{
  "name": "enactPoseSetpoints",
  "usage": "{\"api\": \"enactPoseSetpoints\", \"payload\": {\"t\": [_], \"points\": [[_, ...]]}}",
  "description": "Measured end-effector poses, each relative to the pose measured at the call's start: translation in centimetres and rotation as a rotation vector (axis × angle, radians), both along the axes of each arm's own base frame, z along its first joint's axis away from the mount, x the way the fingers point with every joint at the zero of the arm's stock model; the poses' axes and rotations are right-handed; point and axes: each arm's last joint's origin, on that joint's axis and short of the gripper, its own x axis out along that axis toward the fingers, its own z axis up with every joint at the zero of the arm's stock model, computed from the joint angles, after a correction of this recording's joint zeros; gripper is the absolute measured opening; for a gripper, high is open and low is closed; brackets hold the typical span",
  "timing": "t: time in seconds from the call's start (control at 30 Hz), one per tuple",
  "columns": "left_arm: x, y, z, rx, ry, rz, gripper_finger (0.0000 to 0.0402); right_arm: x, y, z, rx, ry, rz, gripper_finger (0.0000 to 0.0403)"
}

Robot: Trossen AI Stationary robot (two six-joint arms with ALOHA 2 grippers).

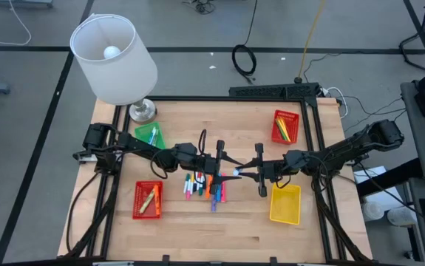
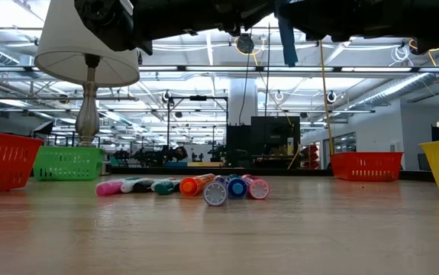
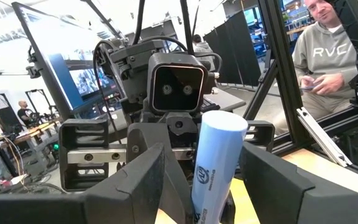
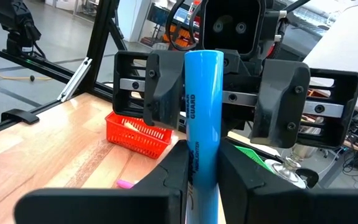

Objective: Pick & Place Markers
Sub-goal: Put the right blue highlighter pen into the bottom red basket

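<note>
Above table centre, right gripper [image 1: 243,173] pinches a blue marker [image 4: 202,124] by one end; its long axis stands upright before the left gripper [image 1: 228,166] at nine o'clock, whose spread fingers flank its free end.

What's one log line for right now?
right gripper: shut on blue marker | left gripper: open around it | place: above table

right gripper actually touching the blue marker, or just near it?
Touching. In the right wrist view the right gripper has both fingers pressed against the blue marker, no gap either side.
</note>
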Motion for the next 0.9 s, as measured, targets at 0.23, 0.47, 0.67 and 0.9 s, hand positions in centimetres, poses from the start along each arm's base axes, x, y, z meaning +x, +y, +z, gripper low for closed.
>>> {"api": "enactPoseSetpoints", "payload": {"t": [0.23,0.47,0.67,0.9], "points": [[0.0,0.0,0.0,-0.001,0.0,-0.001,0.0212,0.0,0.0,0.03,0.001,-0.003,0.0,0.0045],[-0.01,-0.1,0.0,-0.013,0.003,-0.005,0.0212,0.0,-0.01,-0.03,0.0,0.004,-0.005,0.0045],[-0.02,-0.15,0.0,-0.001,0.0,-0.004,0.0212,0.01,-0.16,-0.09,-0.009,0.009,-0.057,0.0045],[0.0,-0.03,-0.01,-0.001,0.002,-0.001,0.0212,0.01,-0.15,-0.07,-0.022,0.006,-0.054,0.0045]]}}
